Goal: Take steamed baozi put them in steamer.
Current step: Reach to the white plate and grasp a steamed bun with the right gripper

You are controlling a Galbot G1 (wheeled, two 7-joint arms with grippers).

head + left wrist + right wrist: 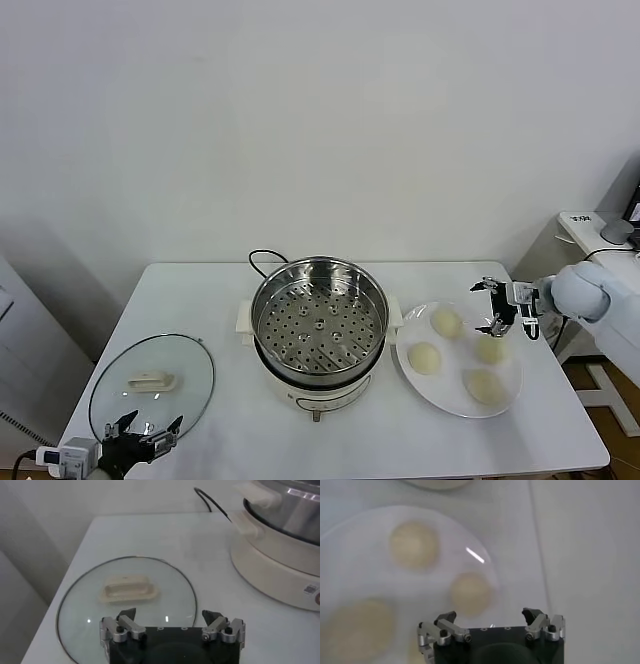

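The steamer, a shiny steel pot with an empty perforated tray on a white base, stands mid-table; it also shows in the left wrist view. Several pale round baozi lie on a white plate to its right, among them one at the back, one nearest the steamer and one at the front. My right gripper is open and empty, hovering above the plate's far right side. In the right wrist view, the right gripper hangs over a baozi. My left gripper is open and empty at the front left.
A round glass lid with a white handle lies flat at the table's front left, under the left gripper; the lid also shows in the left wrist view. A black cord runs behind the steamer. The table edge is close beyond the plate.
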